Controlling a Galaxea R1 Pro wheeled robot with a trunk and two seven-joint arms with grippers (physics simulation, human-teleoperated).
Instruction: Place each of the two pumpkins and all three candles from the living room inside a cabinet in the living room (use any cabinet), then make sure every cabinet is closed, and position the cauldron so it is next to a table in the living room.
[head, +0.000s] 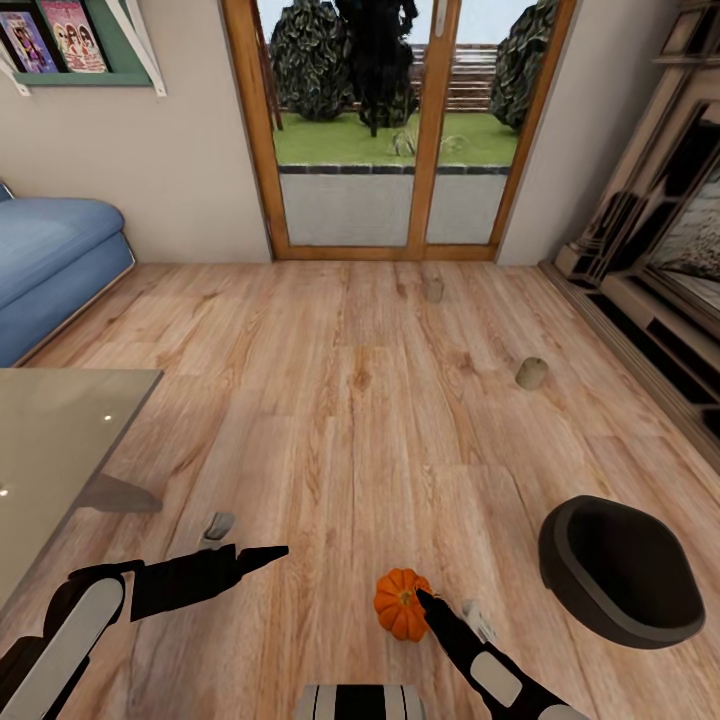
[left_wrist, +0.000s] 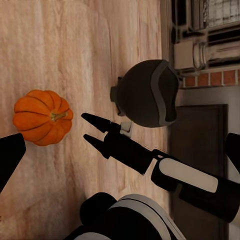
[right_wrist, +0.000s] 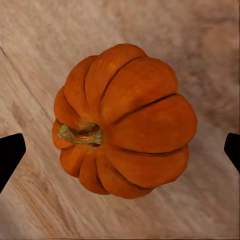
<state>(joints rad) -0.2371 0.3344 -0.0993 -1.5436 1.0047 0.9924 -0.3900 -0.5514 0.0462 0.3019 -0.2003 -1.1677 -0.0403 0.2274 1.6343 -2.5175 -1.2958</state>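
Observation:
An orange ribbed pumpkin (head: 398, 606) (left_wrist: 42, 116) (right_wrist: 125, 125) with a short brown stem sits on the wood floor close in front of me. My right gripper (head: 421, 596) (left_wrist: 84, 126) (right_wrist: 122, 150) is open right above it, a fingertip on either side and neither touching. My left gripper (head: 273, 551) hovers open and empty to the pumpkin's left, one fingertip (left_wrist: 9, 156) at the picture's edge. The black cauldron (head: 620, 572) (left_wrist: 146, 93) stands on the floor to the right. Two beige candles (head: 531, 373) (head: 433, 290) lie farther off. The cabinet is out of view.
A glass-topped table (head: 60, 440) is at the left, with a blue sofa (head: 50, 265) behind it. A fireplace surround (head: 650, 270) lines the right wall. Glass patio doors (head: 395, 130) are straight ahead. Small grey objects (head: 217, 525) (head: 478, 620) lie near each gripper.

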